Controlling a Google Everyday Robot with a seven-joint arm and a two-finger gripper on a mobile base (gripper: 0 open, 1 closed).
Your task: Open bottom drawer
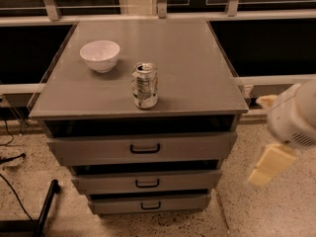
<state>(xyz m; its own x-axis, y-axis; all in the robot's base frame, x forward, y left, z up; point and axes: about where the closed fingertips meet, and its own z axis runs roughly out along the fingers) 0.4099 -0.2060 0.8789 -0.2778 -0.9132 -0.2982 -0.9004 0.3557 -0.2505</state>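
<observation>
The bottom drawer (148, 203) is the narrowest grey front at the foot of the cabinet, with a small black loop handle (150, 206) at its centre. It looks closed, level with the drawers above. My gripper (269, 164) hangs at the right edge of the view, to the right of the cabinet at about the height of the middle drawer. It is well apart from the bottom drawer, and one cream finger (270, 164) points down and left.
The middle drawer (146, 181) and the top drawer (143, 147) sit above. On the cabinet top (197, 63) stand a white bowl (99, 55) and a drinks can (145, 85). A black stand leg (45, 209) and cables lie on the speckled floor at the left.
</observation>
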